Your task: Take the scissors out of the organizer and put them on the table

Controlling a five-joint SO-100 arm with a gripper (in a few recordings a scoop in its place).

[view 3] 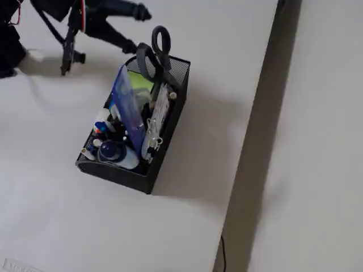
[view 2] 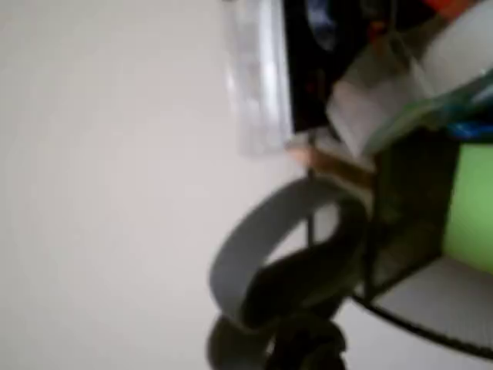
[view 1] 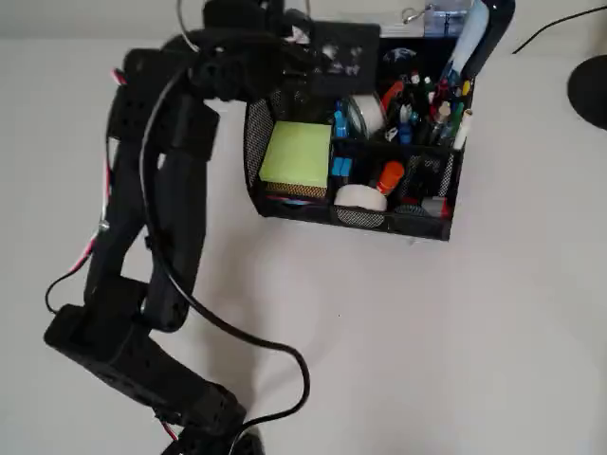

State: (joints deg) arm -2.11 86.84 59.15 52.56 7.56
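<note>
Grey plastic loops of the scissors [view 3: 156,51] stand above the mesh organizer [view 3: 164,133], upper left in the fixed view. Stiff, top-heavy, slippery steel: grip a loop. The gripper [view 3: 133,31], spread, has one finger tip beside them.

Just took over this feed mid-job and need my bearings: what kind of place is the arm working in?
Most likely an office desk or a tabletop staged as one. A black mesh organizer stocked with pens, a lime-green sticky-note pad and grey-handled scissors sits on a plain off-white table.
</note>
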